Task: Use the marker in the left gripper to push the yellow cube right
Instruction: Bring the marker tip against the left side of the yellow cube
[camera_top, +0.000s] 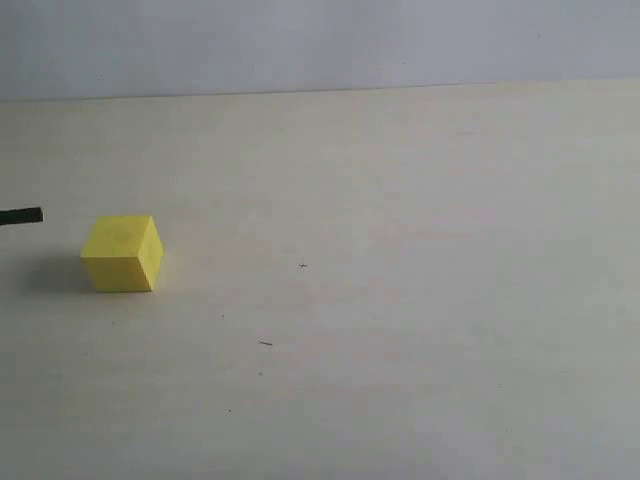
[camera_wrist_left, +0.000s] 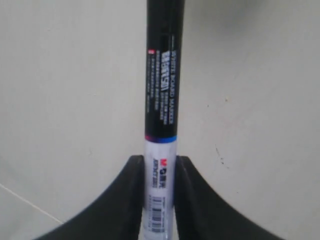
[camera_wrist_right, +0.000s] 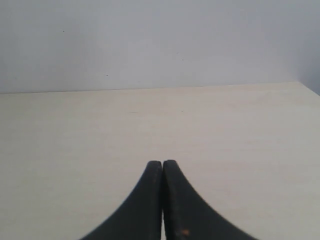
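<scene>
One yellow cube (camera_top: 122, 255) sits on the left part of the pale table (camera_top: 420, 300). Just left of it and slightly farther back, the black end of the single marker (camera_top: 22, 216) pokes in from the left edge, near the cube but not touching it. The left gripper (camera_wrist_left: 159, 160) clamps the marker's white labelled section between both jaws, and the black barrel runs straight out ahead. The right gripper (camera_wrist_right: 162, 163) is pressed closed on nothing, pointing across the table toward the wall (camera_wrist_right: 150, 40).
</scene>
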